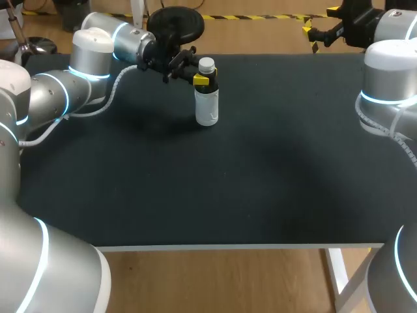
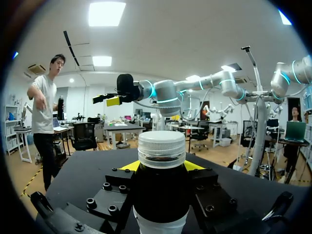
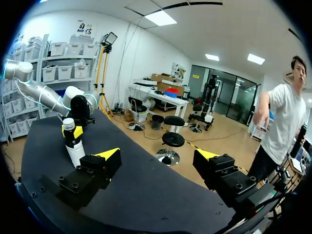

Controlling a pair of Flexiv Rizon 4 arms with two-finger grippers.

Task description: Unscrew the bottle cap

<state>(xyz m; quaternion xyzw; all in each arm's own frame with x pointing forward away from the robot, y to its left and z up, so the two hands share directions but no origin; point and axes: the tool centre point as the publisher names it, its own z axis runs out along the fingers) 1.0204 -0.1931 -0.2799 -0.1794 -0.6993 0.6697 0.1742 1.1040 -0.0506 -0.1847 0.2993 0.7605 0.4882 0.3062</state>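
Presently on record: one bottle (image 1: 206,107), upright on the dark desk (image 1: 228,189), toward the far side and left of the middle. Body: white below, with a dark band around the upper part and shoulder. Print on the band: too small to read in any view. Cap (image 1: 206,64): white, ribbed round its side, seated on the neck.

Left end effector (image 1: 201,79): comes in level from the left arm (image 1: 98,59) and is clamped on the bottle just under the cap. The left wrist view shows the dark shoulder filling the gap, with one black finger block pressed against each side. The yellow fingertips (image 2: 127,166) show past it on both sides. The cap stands clear above the fingers. The bottle's base rests on the desk.

Right end effector (image 3: 157,158): fingers spread wide, nothing between them, touching nothing. It is carried by the right arm (image 1: 388,72) near the far right corner of the desk, well apart from the bottle. In the right wrist view the bottle stands well ahead and off to one side, with the left end effector's yellow tips at its neck.
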